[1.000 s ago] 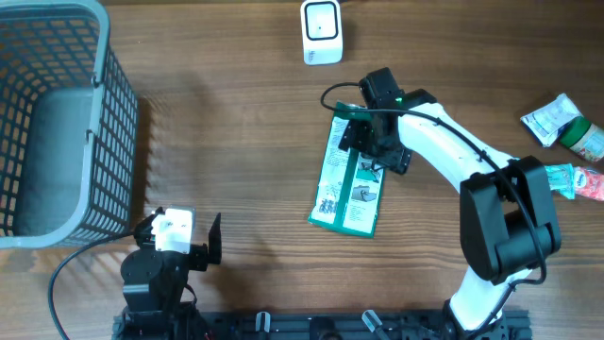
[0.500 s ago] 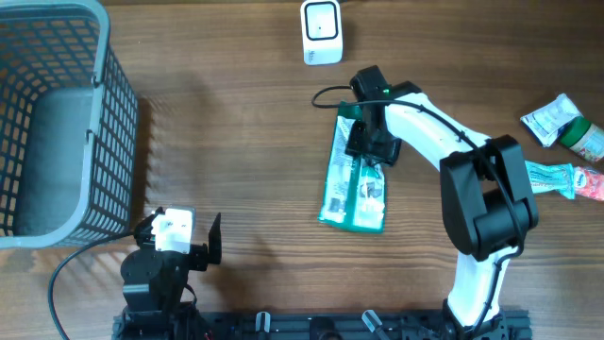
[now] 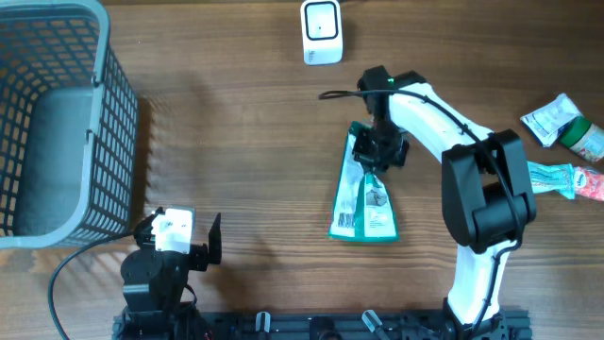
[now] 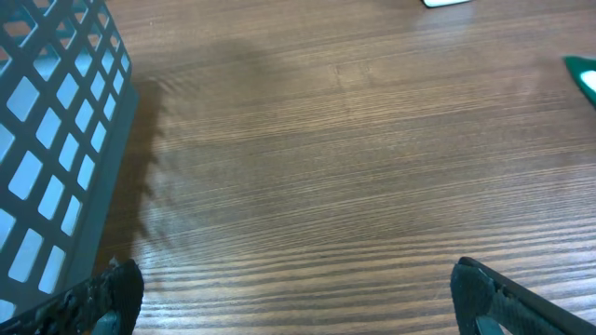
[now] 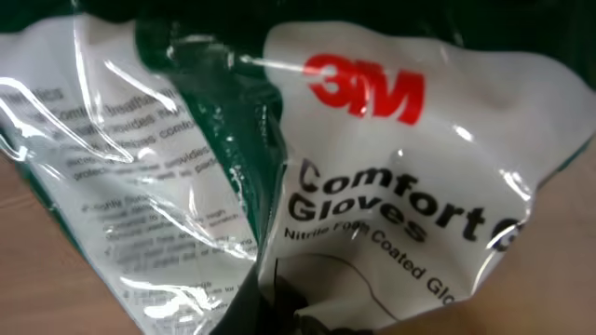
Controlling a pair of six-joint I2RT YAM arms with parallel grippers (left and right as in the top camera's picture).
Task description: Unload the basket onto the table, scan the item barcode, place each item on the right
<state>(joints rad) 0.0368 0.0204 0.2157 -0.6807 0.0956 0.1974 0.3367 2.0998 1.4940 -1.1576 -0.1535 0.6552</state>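
Glove packet (image 3: 363,203) lies mid-table, glossy and printed side up. Right gripper (image 3: 377,151) has its jaws pinched together on the packet's middle, with the film bunched there. Left gripper (image 3: 181,234) sits at the near edge, jaws wide apart and empty. White scanner (image 3: 322,31) is well apart at the far edge.

Risks: the slick film may slip from the thin pinch. Creases or glare may keep the barcode unreadable.

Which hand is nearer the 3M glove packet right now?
Right. The right hand is clamped on the middle of the glove packet; the left hand sits open, well off beside the basket.
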